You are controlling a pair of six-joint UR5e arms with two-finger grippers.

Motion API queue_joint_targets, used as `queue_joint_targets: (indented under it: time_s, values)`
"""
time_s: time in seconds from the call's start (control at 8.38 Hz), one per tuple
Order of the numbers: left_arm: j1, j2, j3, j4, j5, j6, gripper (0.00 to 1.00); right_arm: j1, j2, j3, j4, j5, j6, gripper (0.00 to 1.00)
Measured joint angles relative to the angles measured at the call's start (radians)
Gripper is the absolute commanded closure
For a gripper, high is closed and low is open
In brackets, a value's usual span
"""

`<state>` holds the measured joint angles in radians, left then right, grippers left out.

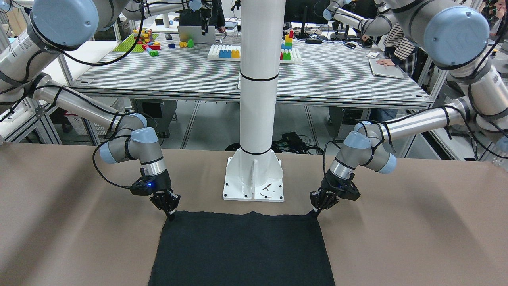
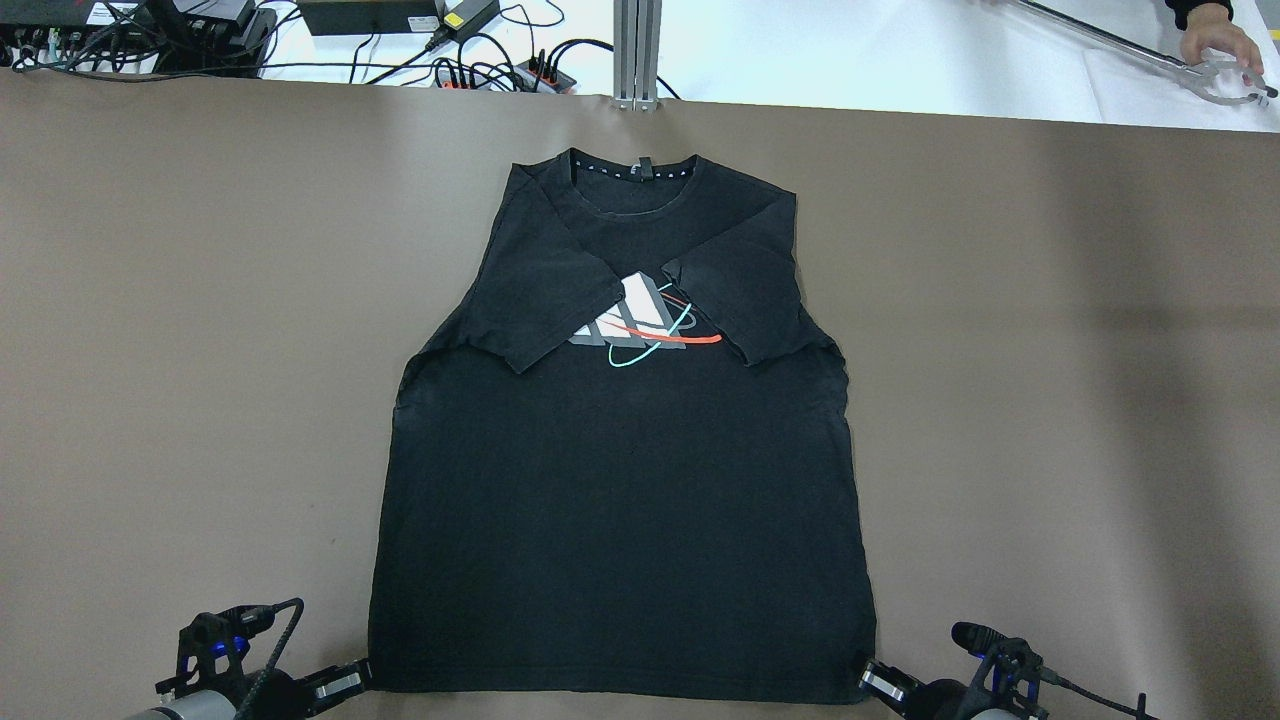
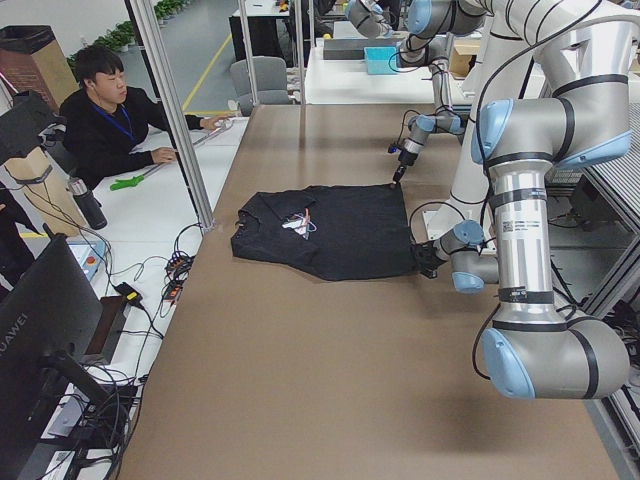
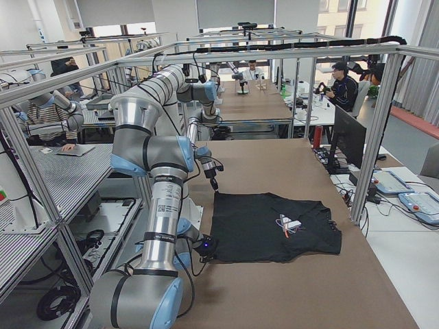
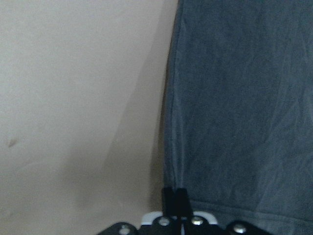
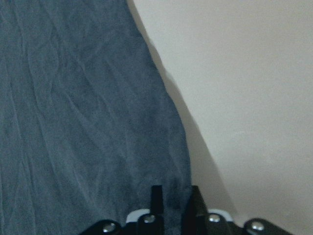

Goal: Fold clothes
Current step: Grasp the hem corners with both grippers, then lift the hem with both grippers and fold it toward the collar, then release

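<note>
The clothes are one black T-shirt (image 2: 620,500) lying flat on the brown table, collar at the far end, both sleeves folded in over a chest print. My left gripper (image 2: 362,677) is at the near left hem corner, and the left wrist view (image 5: 175,198) shows its fingers shut on that corner. My right gripper (image 2: 868,678) is at the near right hem corner. In the right wrist view (image 6: 173,198) dark cloth (image 6: 73,98) sits between its fingers. In the front-facing view the left gripper (image 1: 317,210) holds the hem and the right gripper (image 1: 170,214) is still closing on it, both low at the table.
The white pillar (image 1: 258,99) and its base plate (image 1: 254,180) stand just behind the shirt's hem, between my arms. Cables and power strips (image 2: 480,60) lie past the table's far edge. A person's hand with a tool (image 2: 1210,45) is at the far right corner.
</note>
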<state>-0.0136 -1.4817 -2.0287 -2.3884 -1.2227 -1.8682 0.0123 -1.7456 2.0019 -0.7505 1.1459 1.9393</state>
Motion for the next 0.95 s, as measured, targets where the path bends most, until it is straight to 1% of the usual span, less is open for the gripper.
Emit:
queue_joint_targets:
  time_s: [0.12, 0.36, 0.48, 0.6, 0.72, 0.84, 0.95]
  values:
    - [-0.004, 0.002, -0.016, 0.0, -0.001, 0.002, 1.0, 0.0, -0.003, 0.007, 0.005, 0.001, -0.002, 1.0]
    - [-0.018, 0.027, -0.098, 0.009, -0.011, 0.021, 1.0, 0.003, -0.007, 0.059, 0.007, 0.007, -0.019, 1.0]
    - [-0.048, 0.034, -0.154, 0.05, -0.045, 0.031, 1.0, 0.007, -0.008, 0.096, 0.0, 0.013, -0.058, 1.0]
    - [-0.104, 0.027, -0.217, 0.13, -0.118, 0.038, 1.0, 0.022, -0.009, 0.139, -0.015, 0.031, -0.111, 1.0]
    - [-0.175, -0.001, -0.268, 0.225, -0.205, 0.049, 1.0, 0.063, -0.007, 0.191, -0.058, 0.082, -0.172, 1.0]
    - [-0.258, -0.056, -0.302, 0.33, -0.304, 0.086, 1.0, 0.139, 0.005, 0.244, -0.134, 0.182, -0.241, 1.0]
    - [-0.34, -0.125, -0.32, 0.432, -0.404, 0.132, 1.0, 0.232, 0.034, 0.274, -0.203, 0.295, -0.301, 1.0]
